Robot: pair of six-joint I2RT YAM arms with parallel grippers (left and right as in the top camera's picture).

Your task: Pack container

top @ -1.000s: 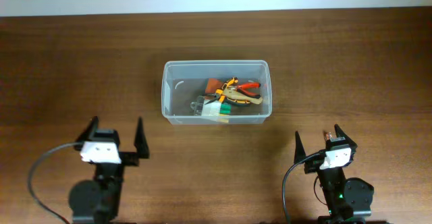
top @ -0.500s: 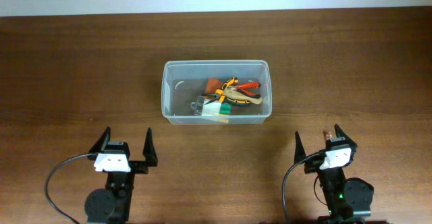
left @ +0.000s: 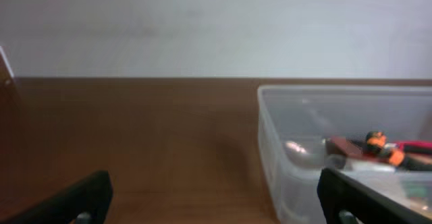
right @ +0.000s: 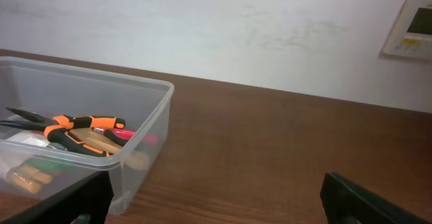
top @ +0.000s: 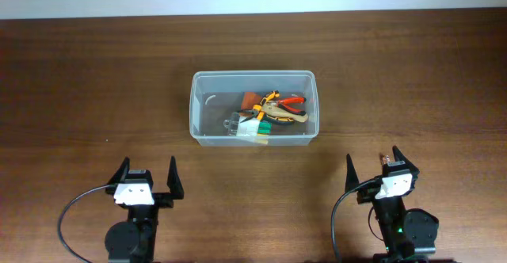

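The clear plastic container [top: 207, 128] stands on the brown table, upright. Inside lie orange-handled pliers [top: 277, 102], a red-handled tool [top: 294, 102] and a small clear pack with green and white pieces [top: 255, 128]. The container also shows in the left wrist view [left: 283, 116] and in the right wrist view [right: 145, 116], with the pliers [right: 74, 124] inside. My left gripper [top: 147, 175] is open and empty near the front edge, left of the container. My right gripper [top: 372, 165] is open and empty near the front edge, right of it.
The brown wooden table [top: 412, 81] ends at a white wall at the back. A wall-mounted panel [right: 410, 28] shows at the upper right of the right wrist view. Both arm bases sit at the front edge.
My left arm has drawn back towards the front edge and settled, its open gripper now lower and a little right. The right arm and the container have not moved.
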